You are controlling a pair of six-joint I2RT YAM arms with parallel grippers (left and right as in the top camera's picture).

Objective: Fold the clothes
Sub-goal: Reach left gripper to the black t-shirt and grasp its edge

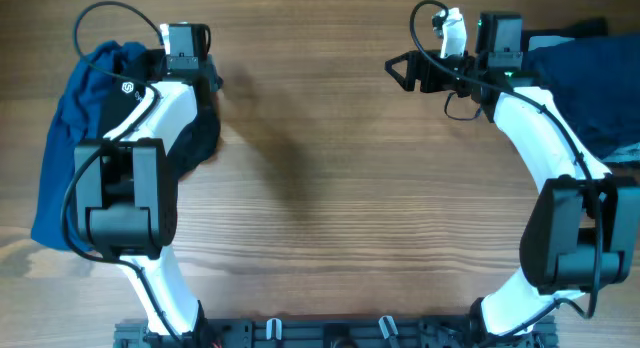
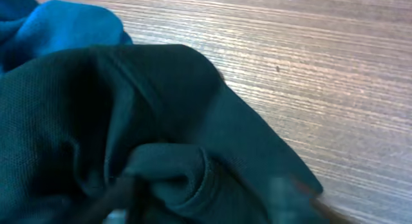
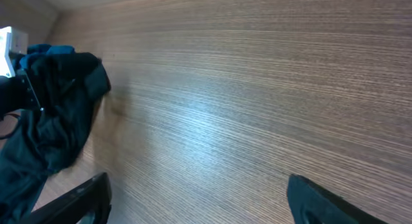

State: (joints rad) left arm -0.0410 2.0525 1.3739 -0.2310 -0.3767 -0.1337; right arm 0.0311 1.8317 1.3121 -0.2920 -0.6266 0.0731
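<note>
- Left gripper: fingers blurred and sunk in the crumpled black T-shirt; whether they pinch it cannot be told.
- Right gripper: jaws wide apart, empty, over the bare wooden table.
- Step, as judged: seizing the shirt at table-left. The next move calls for a firm pinch that excludes the bright blue garment behind.
- Logo, sleeves and hem are hidden.

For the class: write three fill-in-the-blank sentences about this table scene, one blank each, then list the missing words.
1. The black T-shirt lies bunched next to a bright ____ garment.
2. The right claw is ____ above the bare surface, holding nothing.
3. The table is made of ____.
Missing words: blue; open; wood.
</note>
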